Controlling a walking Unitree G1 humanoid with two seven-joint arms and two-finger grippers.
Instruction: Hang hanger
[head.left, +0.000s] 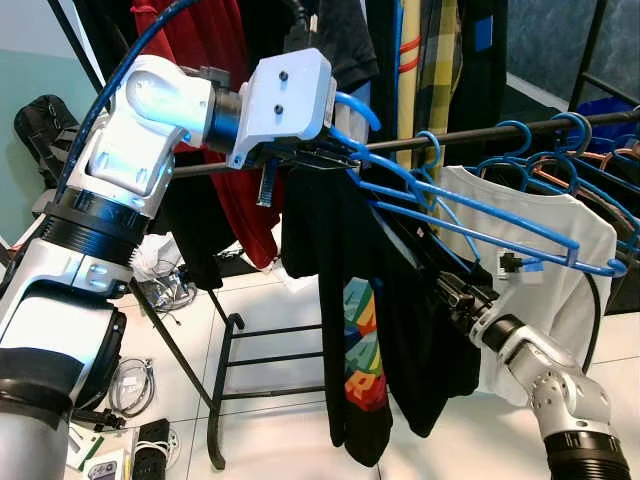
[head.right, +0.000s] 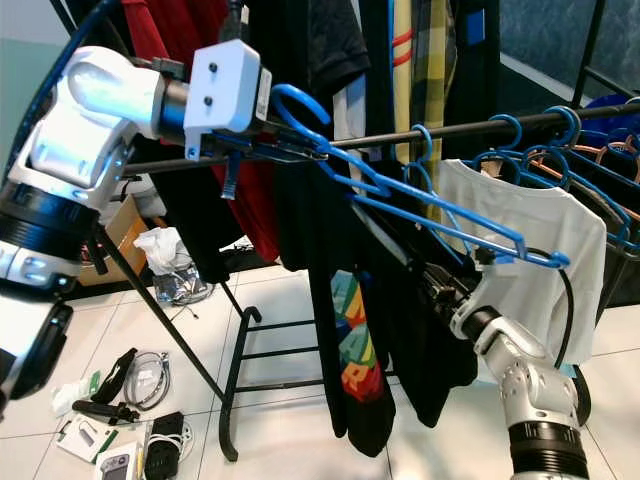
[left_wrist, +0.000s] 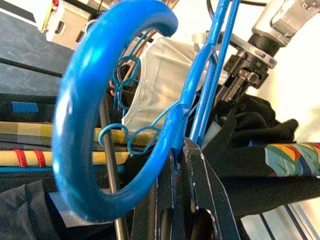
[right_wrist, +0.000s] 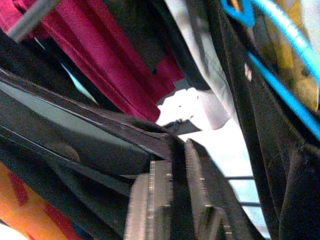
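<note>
While my left gripper is clamped on the blue hanger right at its neck beside the rail, the hook curls up by the fingers and the long bar slopes down toward my right. My right gripper looks pinched shut on the black shirt, I think; fabric buries it.

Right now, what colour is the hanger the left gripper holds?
Blue. The hanger shows best in the left wrist view, clamped in the left gripper.
</note>
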